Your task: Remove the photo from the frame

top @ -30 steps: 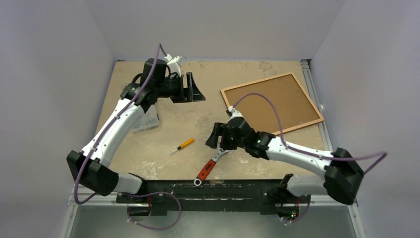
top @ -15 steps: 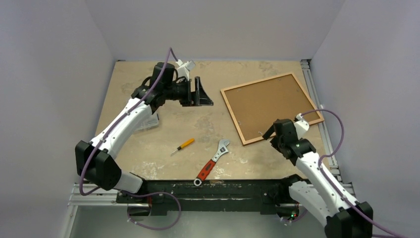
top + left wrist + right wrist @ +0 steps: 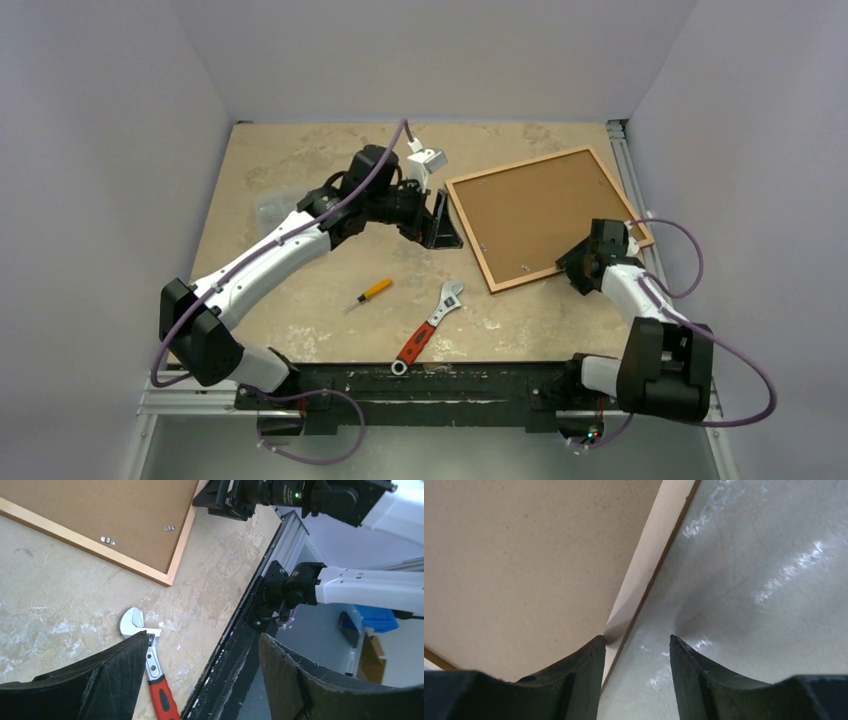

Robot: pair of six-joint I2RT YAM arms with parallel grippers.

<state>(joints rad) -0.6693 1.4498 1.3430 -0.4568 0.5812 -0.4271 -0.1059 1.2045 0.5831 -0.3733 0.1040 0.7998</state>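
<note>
Swung off the wrench (image 3: 430, 330) and out to 4 o'clock within the last second: right gripper (image 3: 583, 264). Carried from 11 o'clock in toward the middle of the table (image 3: 300, 160) over the same second: left gripper (image 3: 440, 222). No shift in the wrench meanwhile.

At the right gripper (image 3: 634, 642): jaws partly apart, nothing clamped between them. One fingertip (image 3: 589, 652) at the pale wooden border of the frame (image 3: 650, 555), contact impossible to confirm; the other fingertip over bare table. Set low at the frame's 5 o'clock edge, toward its 3 o'clock corner.

At the left gripper (image 3: 202, 645): jaws wide apart, holding nothing, with table, the wrench and the table's dark edge rail showing between the fingers. Held above the table, just beside the frame's 9 o'clock corner.

Outward from there: frame (image 3: 518, 166) lying flat at 2 o'clock on the table, turned askew, back side up. Cork-brown backing board (image 3: 545, 215) uppermost inside the orange-brown border, with small metal tabs (image 3: 107, 540) near its edges. Of the photo, nothing visible in any view.

Farther out: red-handled wrench at 6 o'clock, near the arms' bases. Orange-handled screwdriver (image 3: 370, 293) at the wrench's 9 o'clock, near but apart.
</note>
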